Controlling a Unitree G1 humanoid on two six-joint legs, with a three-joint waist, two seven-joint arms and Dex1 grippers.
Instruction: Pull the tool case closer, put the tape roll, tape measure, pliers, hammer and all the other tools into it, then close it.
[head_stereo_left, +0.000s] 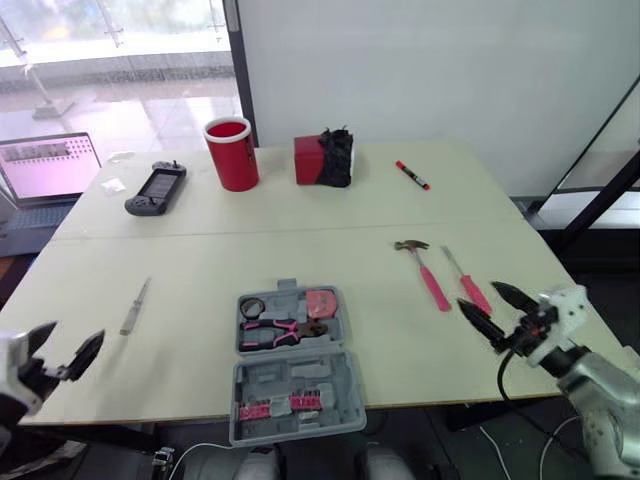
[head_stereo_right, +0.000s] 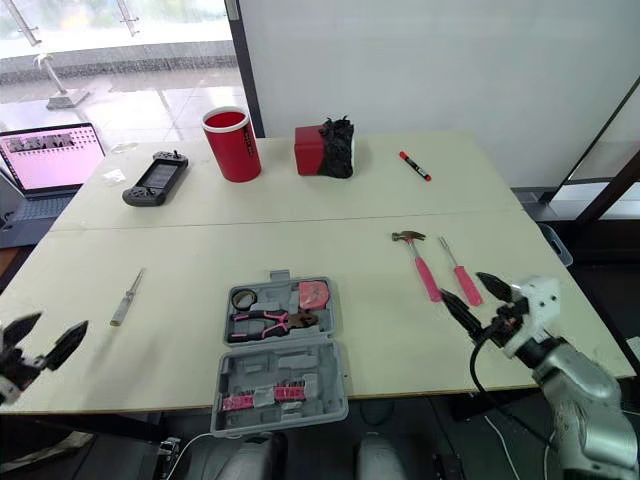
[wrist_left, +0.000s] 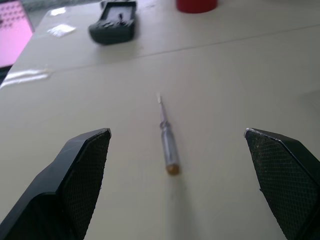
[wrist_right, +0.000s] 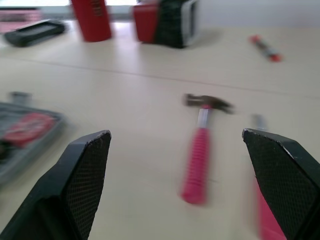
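Two fingers (wrist_left: 85, 170) stand wide apart on the left gripper (head_stereo_left: 70, 345), near one clear screwdriver (head_stereo_left: 134, 306); the left wrist view shows its yellow end. One case (head_stereo_left: 300, 375) lies open at the table's (head_stereo_left: 200, 250) near edge, holding one tape roll (head_stereo_left: 251, 305), pliers (head_stereo_left: 283, 331) and one tape measure (head_stereo_left: 321, 301). One hammer (head_stereo_left: 424, 268) and one pink screwdriver (head_stereo_left: 468, 282) lie by the right gripper (head_stereo_left: 478, 295), also wide open.

Grey tool case (head_stereo_left: 330, 372) is lying open at the near edge of the table (head_stereo_left: 200, 260), lid towards the robot and holding pink bits (head_stereo_left: 272, 407). Black tape roll (head_stereo_left: 250, 305), red tape measure (head_stereo_left: 322, 301) and pink-handled pliers (head_stereo_left: 285, 330) are sitting in its tray. Pink-handled hammer (head_stereo_left: 425, 268) and pink-handled screwdriver (head_stereo_left: 468, 282) are lying side by side, right of the case. Clear-handled screwdriver (head_stereo_left: 134, 306) is lying well apart, left.
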